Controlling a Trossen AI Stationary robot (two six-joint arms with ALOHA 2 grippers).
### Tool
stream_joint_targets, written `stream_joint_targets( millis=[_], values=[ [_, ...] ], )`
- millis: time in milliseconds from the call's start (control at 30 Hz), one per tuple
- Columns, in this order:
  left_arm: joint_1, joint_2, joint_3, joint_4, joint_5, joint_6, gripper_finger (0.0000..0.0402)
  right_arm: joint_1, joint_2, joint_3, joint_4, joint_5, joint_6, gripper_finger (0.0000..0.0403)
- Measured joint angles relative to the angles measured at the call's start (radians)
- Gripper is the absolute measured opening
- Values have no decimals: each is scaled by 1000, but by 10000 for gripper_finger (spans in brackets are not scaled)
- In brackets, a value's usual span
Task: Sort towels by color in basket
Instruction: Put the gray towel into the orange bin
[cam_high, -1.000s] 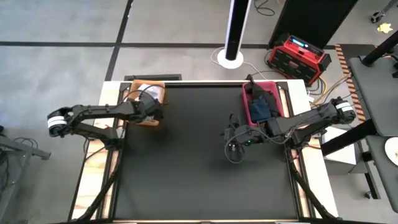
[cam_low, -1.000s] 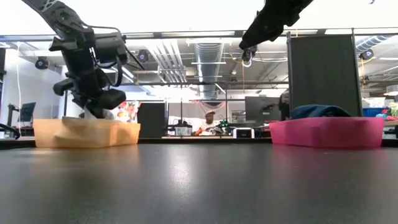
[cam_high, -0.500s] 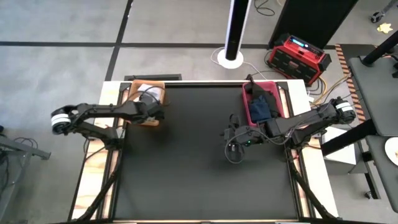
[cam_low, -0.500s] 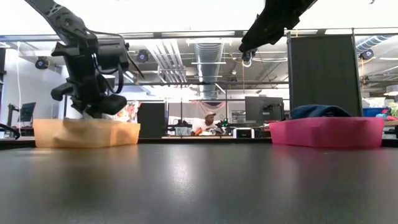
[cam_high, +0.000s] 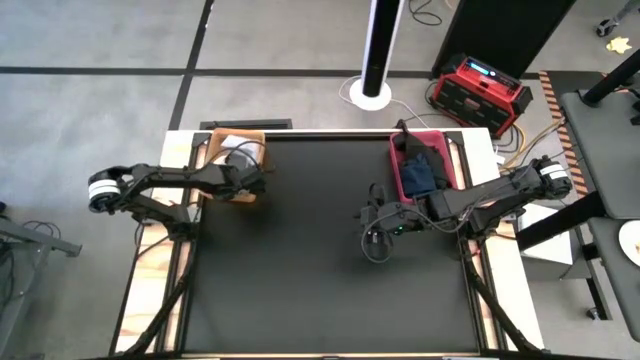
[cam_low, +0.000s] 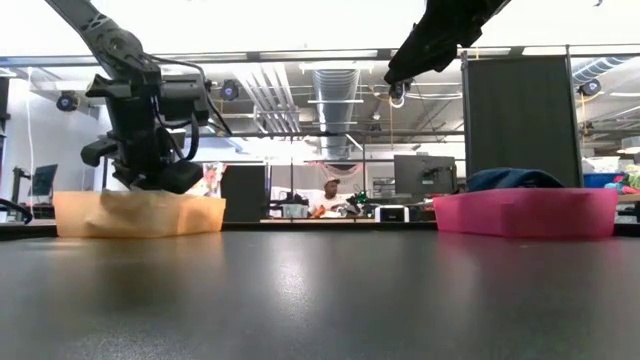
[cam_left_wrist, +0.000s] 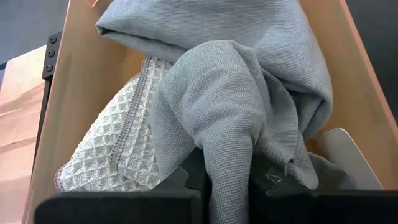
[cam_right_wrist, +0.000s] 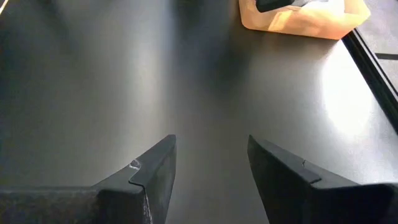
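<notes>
Left gripper (cam_high: 252, 180) lowered into orange basket (cam_high: 214, 150), jaws pinching grey towel (cam_left_wrist: 249, 93), right gripper (cam_right_wrist: 208, 163) jaws spread over bare table (cam_high: 300, 280)

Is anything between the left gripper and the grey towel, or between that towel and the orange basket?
Yes, between the grey towel and the basket. The left gripper is shut on the grey towel, which hangs inside the orange basket over a white waffle towel. The right gripper waits open above mid-table.

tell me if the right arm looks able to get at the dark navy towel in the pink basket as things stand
Probably yes. The right gripper hangs open over bare black tabletop, beside the pink basket, and the dark navy towel lies heaped on top with nothing covering it.
</notes>
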Motion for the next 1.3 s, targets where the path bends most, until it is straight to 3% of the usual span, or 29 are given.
stream_joint_targets(
  millis=[333,700,867,1300],
  values=[
    [0,0,-1,-2,-2,-33,49,0,0,0,0,0,0,196],
    [0,0,-2,-6,-6,-39,194,0,0,0,0,0,0,196],
    [0,-11,9,-45,14,-16,236,0,0,0,-1,0,8,196],
    [0,-18,130,-230,17,-6,257,0,0,0,-1,0,9,196]
  ],
)
